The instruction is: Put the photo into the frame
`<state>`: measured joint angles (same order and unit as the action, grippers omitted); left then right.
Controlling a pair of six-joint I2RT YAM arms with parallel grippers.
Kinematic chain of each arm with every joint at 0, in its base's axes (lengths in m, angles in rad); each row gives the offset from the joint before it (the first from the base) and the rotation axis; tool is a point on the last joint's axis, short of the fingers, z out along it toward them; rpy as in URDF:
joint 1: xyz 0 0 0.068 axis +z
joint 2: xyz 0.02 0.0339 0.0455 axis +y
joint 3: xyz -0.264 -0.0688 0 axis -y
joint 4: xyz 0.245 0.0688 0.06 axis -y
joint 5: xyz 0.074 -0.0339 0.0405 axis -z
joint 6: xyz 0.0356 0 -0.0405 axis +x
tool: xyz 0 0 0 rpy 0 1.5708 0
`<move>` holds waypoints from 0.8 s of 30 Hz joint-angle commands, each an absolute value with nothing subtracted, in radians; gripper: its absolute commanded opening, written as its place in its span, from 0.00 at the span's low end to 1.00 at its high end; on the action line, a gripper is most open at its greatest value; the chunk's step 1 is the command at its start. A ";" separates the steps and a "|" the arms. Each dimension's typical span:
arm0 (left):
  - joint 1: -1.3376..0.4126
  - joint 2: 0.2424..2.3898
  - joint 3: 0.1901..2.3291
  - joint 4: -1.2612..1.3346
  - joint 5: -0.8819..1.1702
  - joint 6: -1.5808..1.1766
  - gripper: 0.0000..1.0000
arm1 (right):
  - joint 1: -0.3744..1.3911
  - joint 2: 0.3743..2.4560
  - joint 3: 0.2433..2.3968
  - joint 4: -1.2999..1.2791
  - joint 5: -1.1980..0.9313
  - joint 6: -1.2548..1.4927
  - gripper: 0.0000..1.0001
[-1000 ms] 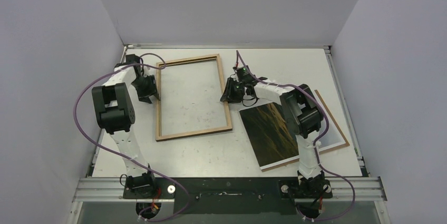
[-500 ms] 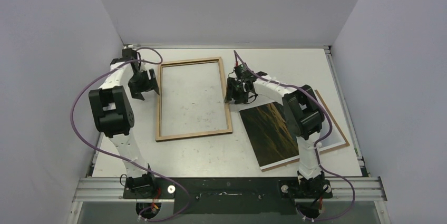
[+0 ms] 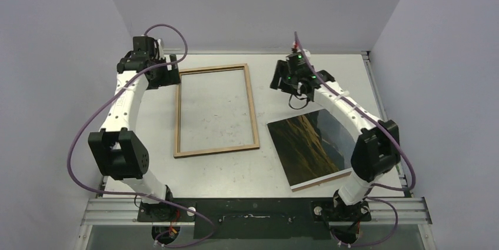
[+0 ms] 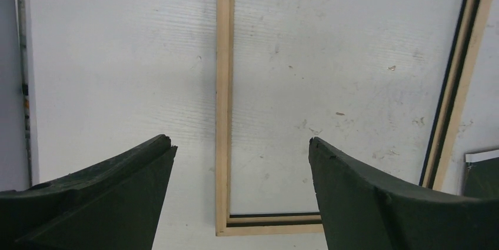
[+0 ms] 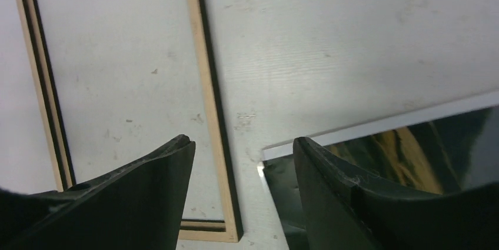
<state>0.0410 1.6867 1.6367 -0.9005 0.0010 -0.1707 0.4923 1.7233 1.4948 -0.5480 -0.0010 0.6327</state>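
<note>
The frame [image 3: 178,115] lies flat on the white table, light wood back up, with bare table inside it. The photo [image 3: 300,144], dark olive hills with a white border, lies to its right on the brown backing board [image 3: 329,176]. My left gripper [image 3: 170,73] is open and empty, raised near the frame's far left corner. My right gripper [image 3: 281,81] is open and empty, raised beyond the photo's far edge. The left wrist view shows the frame's rim [image 4: 223,85] between the open fingers of my left gripper [image 4: 239,141]. The right wrist view shows the frame [image 5: 203,73] and the photo [image 5: 435,135] below my right gripper [image 5: 242,141].
Grey walls enclose the table on the left, back and right. A metal rail [image 3: 253,209] with both arm bases runs along the near edge. My right arm crosses above the photo's right side and hides most of the backing board. A photo corner [image 4: 482,173] shows in the left wrist view.
Both grippers have lifted off the frame's side rims and moved back toward the far wall. The frame was squared up a second ago and has lain still since.
</note>
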 commanded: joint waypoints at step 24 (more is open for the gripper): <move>-0.620 1.965 1.657 -0.652 0.409 -0.551 0.76 | 0.055 1.432 1.041 -0.985 0.041 0.655 0.87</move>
<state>-0.5526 1.9144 1.6073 -0.6815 0.3634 -0.5037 0.0742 1.4498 1.0714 -0.9237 0.0219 0.6247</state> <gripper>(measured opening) 0.764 0.860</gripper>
